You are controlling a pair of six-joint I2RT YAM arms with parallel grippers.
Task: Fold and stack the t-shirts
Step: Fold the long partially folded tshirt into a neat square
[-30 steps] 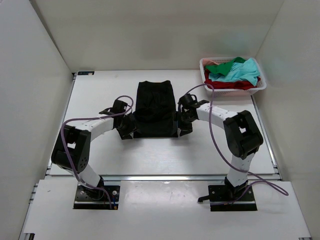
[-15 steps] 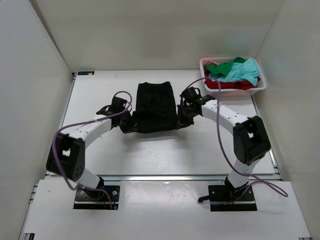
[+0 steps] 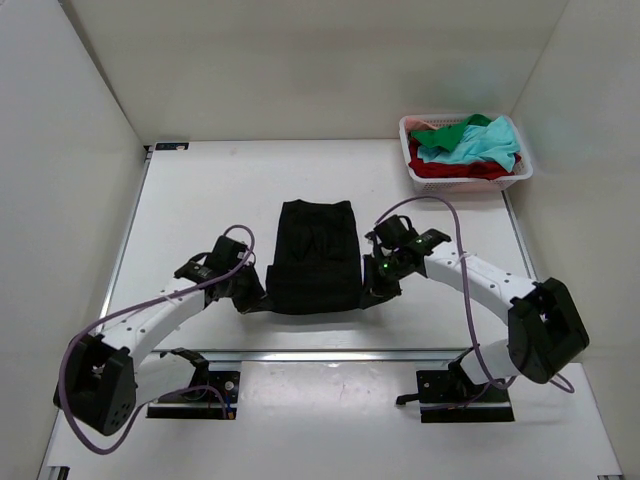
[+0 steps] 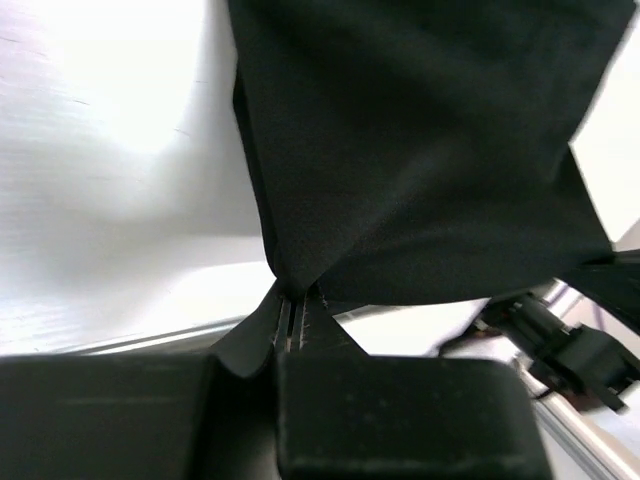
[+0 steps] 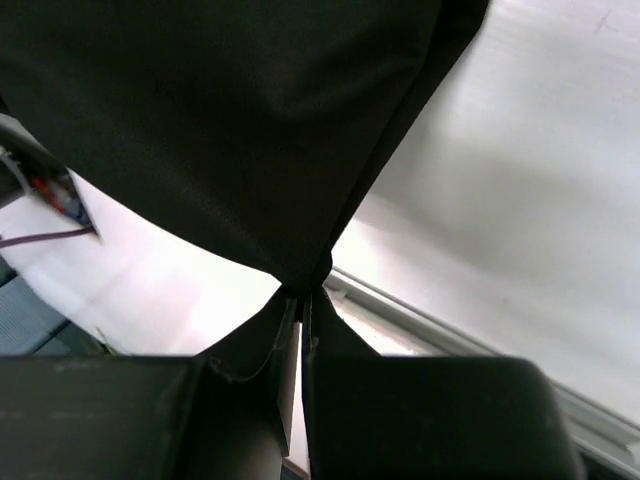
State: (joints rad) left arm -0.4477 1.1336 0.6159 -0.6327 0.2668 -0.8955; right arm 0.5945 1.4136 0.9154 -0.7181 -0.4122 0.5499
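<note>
Grippers both clamp shut now, left gripper (image 3: 250,292) and right gripper (image 3: 372,285) each pinching a near corner of the black t-shirt (image 3: 315,258), dragging it down the tabletop (image 3: 200,200) toward six o'clock, likely squaring it for the next fold.

I see the black t-shirt (image 3: 315,255) folded into a plain dark rectangle, lying mid-table nearer my side, long edges running away from me. Its two near corners are pinched, one in the left gripper (image 3: 262,298), one in the right gripper (image 3: 368,293), and the cloth draws to a point at each. The teal t-shirt (image 3: 478,147), green t-shirt (image 3: 440,133) and red t-shirt (image 3: 455,170) sit crumpled together in the basket (image 3: 470,184) at the far right, teal on top
</note>
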